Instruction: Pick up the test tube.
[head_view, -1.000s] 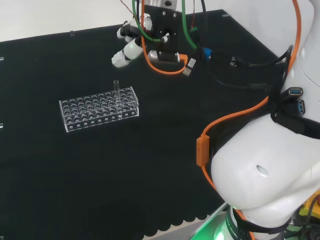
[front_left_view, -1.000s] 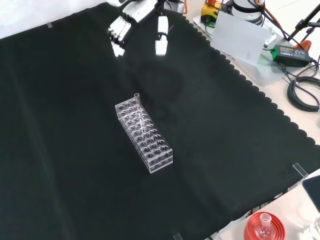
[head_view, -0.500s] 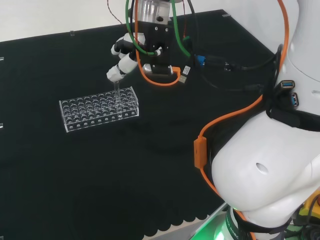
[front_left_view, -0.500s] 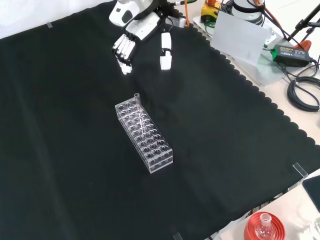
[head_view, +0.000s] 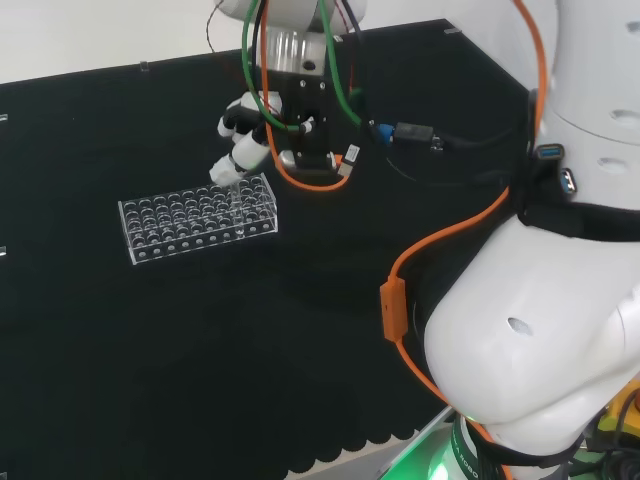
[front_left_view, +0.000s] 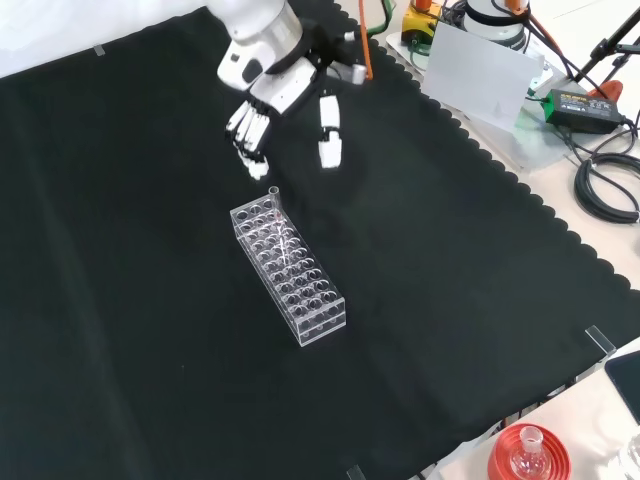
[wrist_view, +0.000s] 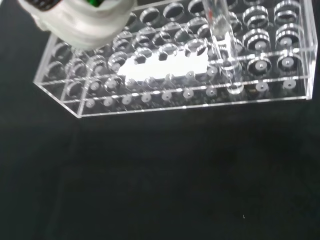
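1. My hand (front_left_view: 283, 95) hangs just above the far end of the clear rack (front_left_view: 288, 268) in the front view, fingers (front_left_view: 248, 132) straight and spread from the thumb (front_left_view: 328, 128), and it has hold of nothing.

2. The test tube (front_left_view: 275, 203) stands upright in a hole at the rack's end nearest my hand, its open mouth poking above the rack's top. In the wrist view the test tube (wrist_view: 221, 37) rises out of a hole near one end of the rack (wrist_view: 170, 65), just inside the long wall.

3. Progress, as I judge it: the reach is nearly finished, but the tube is not yet touched, gripped or lifted. Closing on it and drawing it straight up are left.

4. In the head view my fingertips (head_view: 224, 172) sit right over the rack's right end; I cannot tell whether they touch the tube there.

5. The rack sits near the middle of the black cloth (front_left_view: 120, 300), well apart from every edge. The scalloped edge and the clutter beyond it at the front view's right are far off.

6. Room to move looks generous: the neighbouring holes are empty, and nothing stands above the tube but my own hand.
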